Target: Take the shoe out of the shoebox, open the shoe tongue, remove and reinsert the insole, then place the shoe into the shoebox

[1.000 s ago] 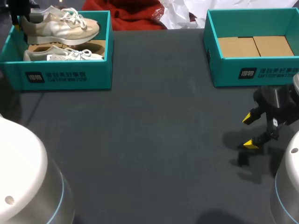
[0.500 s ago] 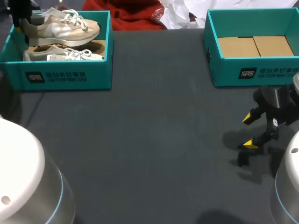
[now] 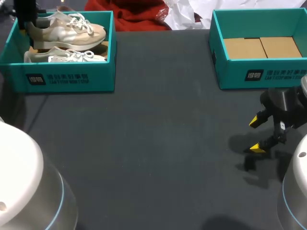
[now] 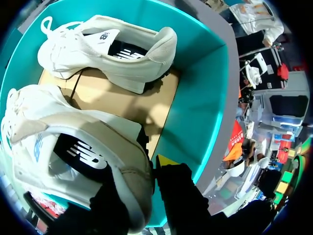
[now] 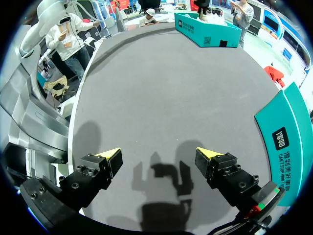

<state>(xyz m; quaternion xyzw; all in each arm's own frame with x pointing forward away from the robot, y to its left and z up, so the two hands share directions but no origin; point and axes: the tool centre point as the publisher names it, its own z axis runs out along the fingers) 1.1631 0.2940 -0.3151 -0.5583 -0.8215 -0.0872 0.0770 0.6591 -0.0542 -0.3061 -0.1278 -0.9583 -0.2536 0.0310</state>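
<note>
A beige and white shoe [image 3: 67, 31] hangs above the teal left shoebox [image 3: 72, 79], heel towards my left gripper [image 3: 26, 19]. In the left wrist view that gripper [image 4: 152, 178] is shut on the heel collar of this shoe [image 4: 73, 147], with one yellow-tipped finger outside the heel and the other hidden inside. A second shoe [image 4: 112, 49] lies on the cardboard floor of the box [image 4: 205, 107]; in the head view it [image 3: 64, 56] shows under the held one. My right gripper [image 3: 257, 134] hovers open well above the table near its right edge, nothing between its fingers [image 5: 110, 156].
A second teal box [image 3: 261, 72] stands at the back right, with only flat cardboard inside, just behind my right gripper; its wall [image 5: 288, 142] shows beside that gripper. Dark tabletop stretches between the two boxes.
The held shoe has shifted slightly to the right and come down a little towards the box with my left gripper. My right arm has not moved.
</note>
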